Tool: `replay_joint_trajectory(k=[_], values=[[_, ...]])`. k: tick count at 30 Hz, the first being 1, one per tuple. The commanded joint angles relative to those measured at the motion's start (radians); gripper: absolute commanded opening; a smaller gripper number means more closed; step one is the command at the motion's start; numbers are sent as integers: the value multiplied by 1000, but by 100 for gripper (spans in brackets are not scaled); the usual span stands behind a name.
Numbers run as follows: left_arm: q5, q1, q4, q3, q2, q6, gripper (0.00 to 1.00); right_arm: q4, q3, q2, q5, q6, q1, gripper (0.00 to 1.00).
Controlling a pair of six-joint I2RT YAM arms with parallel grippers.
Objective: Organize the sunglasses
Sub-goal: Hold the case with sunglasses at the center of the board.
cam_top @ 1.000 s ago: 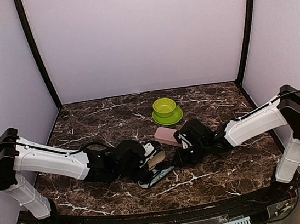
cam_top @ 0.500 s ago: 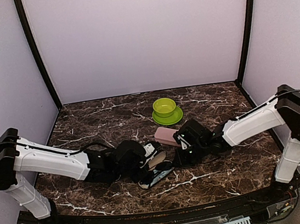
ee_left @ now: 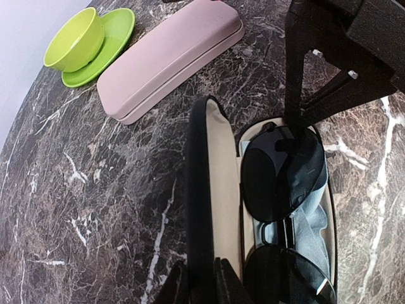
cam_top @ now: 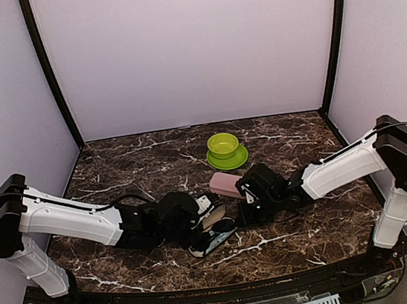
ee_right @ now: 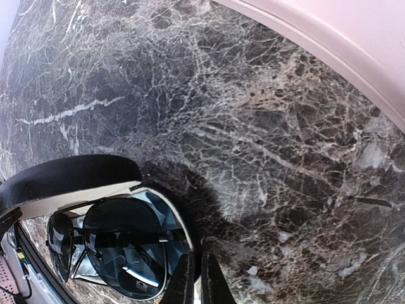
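Black sunglasses [ee_left: 285, 171] lie in the black case [ee_left: 197, 190], lid pinched by jaws of the left gripper [ee_left: 201, 285]; the right gripper [ee_right: 193, 280], jaws pressed together at the case's rim, probably should withdraw before closing.

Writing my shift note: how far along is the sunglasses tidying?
Done: the dark sunglasses lie inside the open black case. In hand: the left fingers pinch its lid; the right fingers, shut, sit at its rim. Left: closing the lid. The pink case is shut; no red pair is visible.
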State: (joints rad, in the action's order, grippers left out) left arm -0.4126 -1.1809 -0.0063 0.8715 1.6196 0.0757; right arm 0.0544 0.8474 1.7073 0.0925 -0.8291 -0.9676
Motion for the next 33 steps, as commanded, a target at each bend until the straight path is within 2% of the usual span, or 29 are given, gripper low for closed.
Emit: replay_joint_trajectory(k=[1, 6, 12, 33], values=[[5, -14, -13, 10, 5, -5, 16, 9, 26, 4, -26, -4, -17, 4], [15, -23, -23, 23, 10, -28, 18, 13, 34, 7, -42, -10, -26, 2], [46, -28, -21, 23, 5, -69, 24, 1, 31, 10, -43, -19, -29, 0], [112, -27, 6, 17, -39, -129, 63, 10, 38, 9, -65, -22, -40, 0]])
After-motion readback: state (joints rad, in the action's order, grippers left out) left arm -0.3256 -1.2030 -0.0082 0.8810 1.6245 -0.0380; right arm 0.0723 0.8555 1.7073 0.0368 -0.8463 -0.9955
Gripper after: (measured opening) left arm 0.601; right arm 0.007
